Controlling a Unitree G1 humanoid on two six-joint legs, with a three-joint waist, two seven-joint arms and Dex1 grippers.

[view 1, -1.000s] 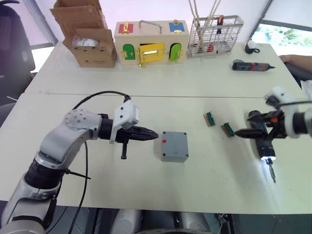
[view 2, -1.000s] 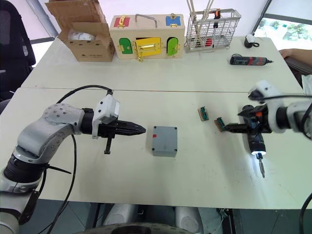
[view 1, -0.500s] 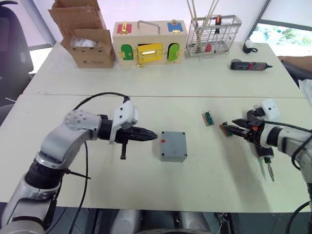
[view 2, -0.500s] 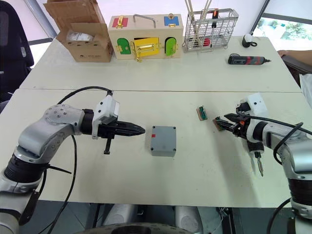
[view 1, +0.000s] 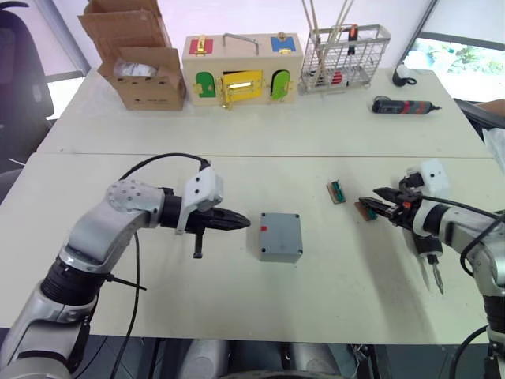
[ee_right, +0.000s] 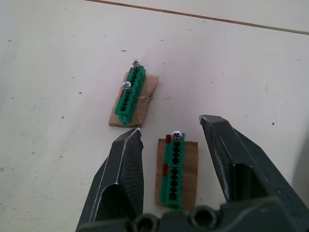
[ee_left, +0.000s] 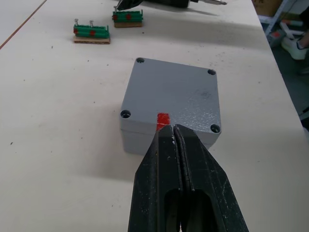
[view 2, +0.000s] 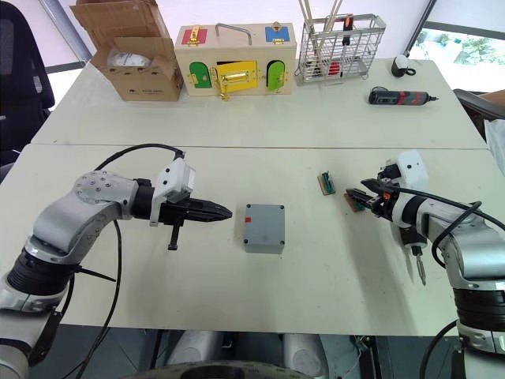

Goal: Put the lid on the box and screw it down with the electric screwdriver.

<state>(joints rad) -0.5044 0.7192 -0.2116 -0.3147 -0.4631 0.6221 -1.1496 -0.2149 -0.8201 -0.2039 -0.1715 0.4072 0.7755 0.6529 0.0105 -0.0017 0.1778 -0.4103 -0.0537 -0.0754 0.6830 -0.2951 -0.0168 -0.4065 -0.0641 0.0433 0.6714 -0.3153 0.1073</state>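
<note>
grey box, lid seemingly on — red mark

Silver-grey arms, white wrist housings, black cables.

1. The box is grey plastic, its lid matt with a fine speckled grain.
2. The table under the box is smooth, matt off-white laminate with small dark specks.
3. Right of the box, 2 green plastic terminal strips lie on brown card, topped with shiny metal screws.
4. The left gripper has black fingers with a dull sheen.
5. Behind the box stand a painted wooden box, a cardboard box and a wire metal rack.
</note>
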